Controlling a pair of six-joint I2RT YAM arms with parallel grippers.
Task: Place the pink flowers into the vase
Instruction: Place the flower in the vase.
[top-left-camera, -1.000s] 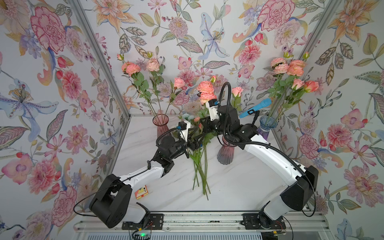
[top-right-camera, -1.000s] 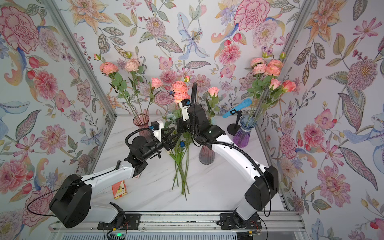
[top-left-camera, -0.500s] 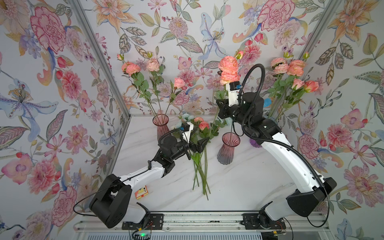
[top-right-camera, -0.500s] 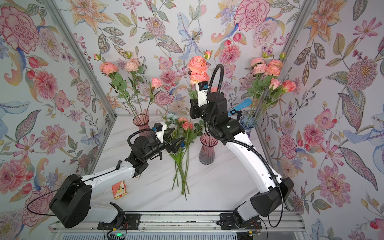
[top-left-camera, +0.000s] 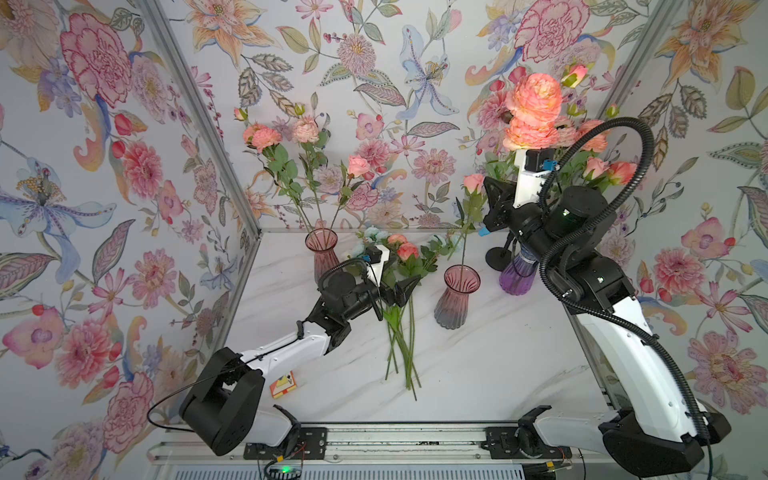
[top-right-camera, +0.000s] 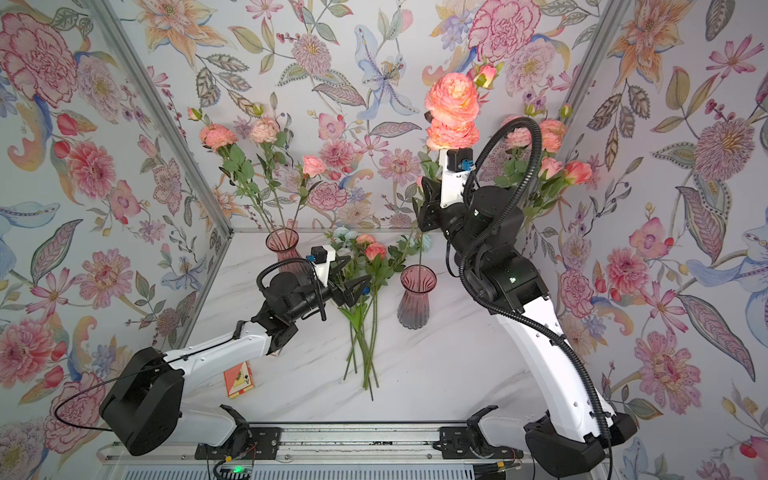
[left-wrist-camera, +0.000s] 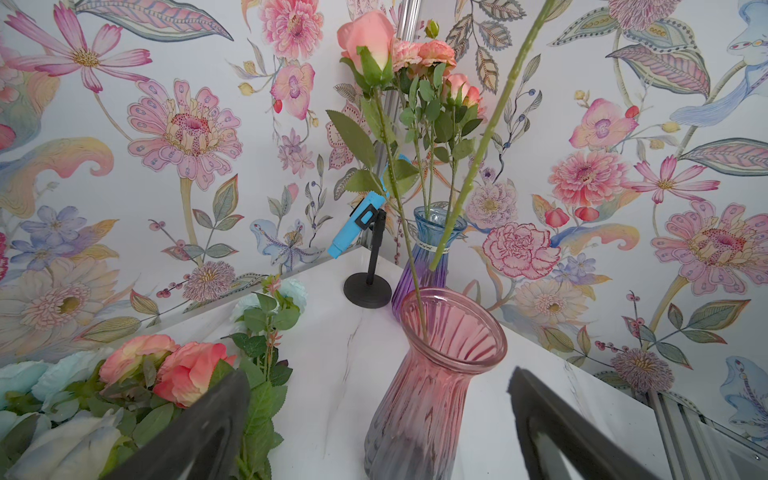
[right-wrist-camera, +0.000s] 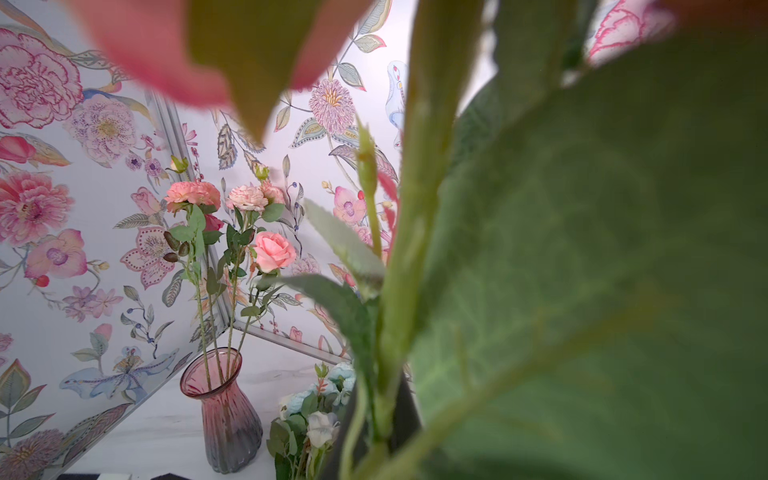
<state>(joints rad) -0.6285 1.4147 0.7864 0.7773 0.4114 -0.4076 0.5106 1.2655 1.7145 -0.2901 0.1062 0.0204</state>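
**Q:** What does the right tool (right-wrist-camera: 376, 419) carry?

**A:** It is clamped on the green stem (left-wrist-camera: 469, 178) of a pink flower. The flower's two large salmon blooms (top-left-camera: 536, 99) stand high above the arm, against the back wall. In the right wrist view the stem runs up between two dark fingers, and blurred leaves fill most of the frame.

**Q:** Where does that stem end?

**A:** In the left wrist view its cut end hangs free in the air, above and beyond the far rim of the centre vase (top-left-camera: 457, 299). It is not inside the vase.

**Q:** What does the centre vase hold?

**A:** It holds one pink rose (top-left-camera: 473, 183), upright on a thin stem. The vase stands on the marble counter (top-left-camera: 478, 374), between the two arms.

**Q:** And the left tool (left-wrist-camera: 378, 376)?

**A:** Its fingers are wide apart and grip nothing. In both top views it hovers low over the leaves of the loose flowers, pointing toward the centre vase.

**Q:** Which pink flowers lie loose?

**A:** Two pink heads (top-left-camera: 402, 246) lie on the counter just beside white and pale blue blooms (top-left-camera: 370, 237). Their long stems (top-left-camera: 405, 349) trail toward the front edge.

**Q:** What else is there?

**A:** A rear vase (top-left-camera: 322, 253) in the back left corner holds ruffled pink blooms (top-left-camera: 266, 137) and a rose. A blue-purple vase (left-wrist-camera: 428, 249) at the back right holds further pink flowers (top-left-camera: 615, 172), and the right arm partly hides it in both top views. A black stand (left-wrist-camera: 368, 286) with a blue clip sits just beside that vase. A small orange card box (top-left-camera: 284, 380) lies near the left arm.
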